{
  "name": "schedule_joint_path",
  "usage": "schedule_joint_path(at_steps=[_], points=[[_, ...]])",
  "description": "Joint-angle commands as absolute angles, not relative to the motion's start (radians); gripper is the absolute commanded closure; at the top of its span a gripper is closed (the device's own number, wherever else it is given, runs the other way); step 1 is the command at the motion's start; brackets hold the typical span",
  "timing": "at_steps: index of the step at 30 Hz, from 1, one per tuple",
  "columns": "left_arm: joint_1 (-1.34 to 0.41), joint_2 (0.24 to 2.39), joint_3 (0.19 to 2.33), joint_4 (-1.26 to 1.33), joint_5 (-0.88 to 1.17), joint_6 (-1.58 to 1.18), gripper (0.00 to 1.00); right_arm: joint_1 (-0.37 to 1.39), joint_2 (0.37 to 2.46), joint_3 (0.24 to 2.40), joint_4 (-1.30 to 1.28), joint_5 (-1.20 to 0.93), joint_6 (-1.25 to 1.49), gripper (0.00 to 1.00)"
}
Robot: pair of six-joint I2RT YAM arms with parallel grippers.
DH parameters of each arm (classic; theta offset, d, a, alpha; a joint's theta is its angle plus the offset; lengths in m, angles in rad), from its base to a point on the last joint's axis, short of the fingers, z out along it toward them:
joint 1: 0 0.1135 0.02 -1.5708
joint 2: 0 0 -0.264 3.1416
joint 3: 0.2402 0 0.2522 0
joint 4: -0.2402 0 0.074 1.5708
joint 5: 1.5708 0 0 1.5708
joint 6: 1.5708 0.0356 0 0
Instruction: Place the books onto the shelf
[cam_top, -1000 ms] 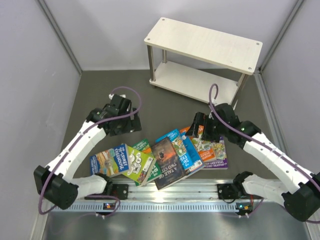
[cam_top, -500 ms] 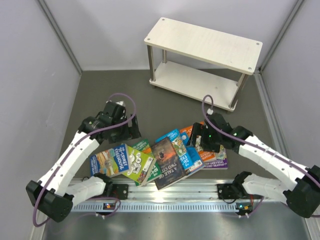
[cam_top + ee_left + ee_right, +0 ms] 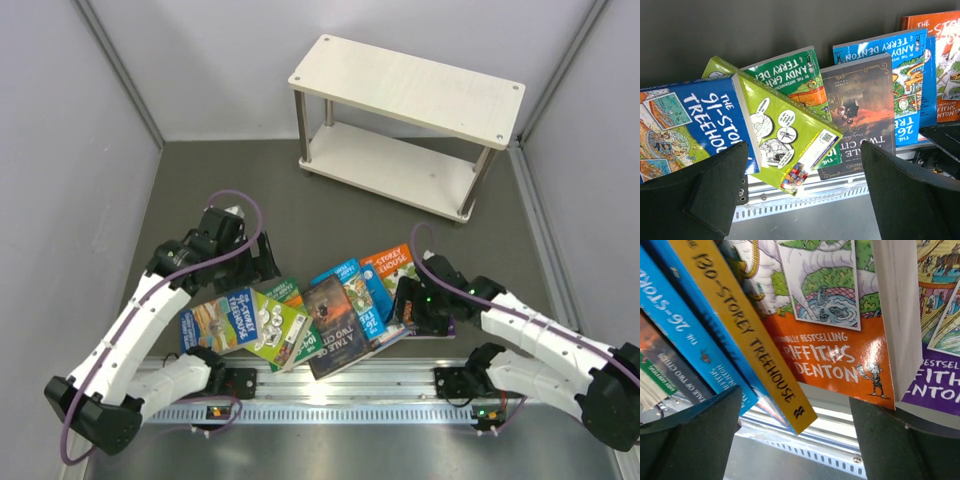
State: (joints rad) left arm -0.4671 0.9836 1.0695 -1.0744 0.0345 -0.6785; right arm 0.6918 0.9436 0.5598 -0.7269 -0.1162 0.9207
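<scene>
at the near edge of the tabletop (image 3: pixel 330 215), the books (image 3: pixel 320 315) lie fanned in an overlapping heap, well apart from the shelf (image 3: pixel 405 90) at the far side.
a dark cover (image 3: pixel 333 325) sits mid-heap, lime-green and blue titles to its left, an orange book (image 3: pixel 390 265) over a purple one to its right. the right pincer (image 3: pixel 412 305) is down at the yellow-spined blue book's near end with its jaws spread to either side (whether they touch it, i cannot tell). the left pincer (image 3: pixel 258 265) hangs released above the heap's left end, grasping nothing.
</scene>
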Motion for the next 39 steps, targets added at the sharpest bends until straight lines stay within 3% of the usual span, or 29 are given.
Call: schedule_joint_path(at_steps=[1, 5, 9, 11, 12, 14, 15, 25, 31, 39], points=[[-0.465, 0.999, 1.081, -1.083, 0.049, -0.690, 0.01, 0.704, 0.934, 0.525, -0.637, -0.143, 0.939, 0.14], [-0.465, 1.015, 1.098, -1.092, 0.045, -0.683, 0.01, 0.707, 0.956, 0.479, -0.543, -0.167, 0.968, 0.28], [-0.465, 1.014, 1.104, -1.104, 0.041, -0.675, 0.01, 0.707, 0.953, 0.431, -0.459, -0.175, 0.999, 0.58], [-0.465, 1.005, 1.100, -1.115, 0.037, -0.675, 0.01, 0.706, 0.946, 0.426, -0.439, -0.173, 1.011, 0.65], [-0.465, 1.002, 1.100, -1.120, 0.035, -0.672, 0.01, 0.707, 0.940, 0.428, -0.434, -0.178, 1.014, 0.77], [-0.465, 0.986, 1.098, -1.130, 0.032, -0.672, 0.01, 0.707, 0.934, 0.434, -0.437, -0.199, 1.022, 0.88], [-0.465, 0.982, 1.095, -1.134, 0.031, -0.672, 0.01, 0.709, 0.924, 0.448, -0.445, -0.207, 1.023, 0.99], [-0.463, 0.940, 1.081, -1.137, 0.017, -0.672, 0.01, 0.759, 0.830, 0.794, -0.837, -0.128, 0.960, 1.00], [-0.465, 0.966, 1.121, -1.120, 0.009, -0.647, 0.01, 0.756, 0.951, 1.161, -0.950, 0.039, 0.887, 1.00], [-0.465, 1.002, 1.177, -1.120, -0.044, -0.609, 0.01, 0.660, 1.190, 1.474, -0.900, 0.052, 0.779, 1.00]])
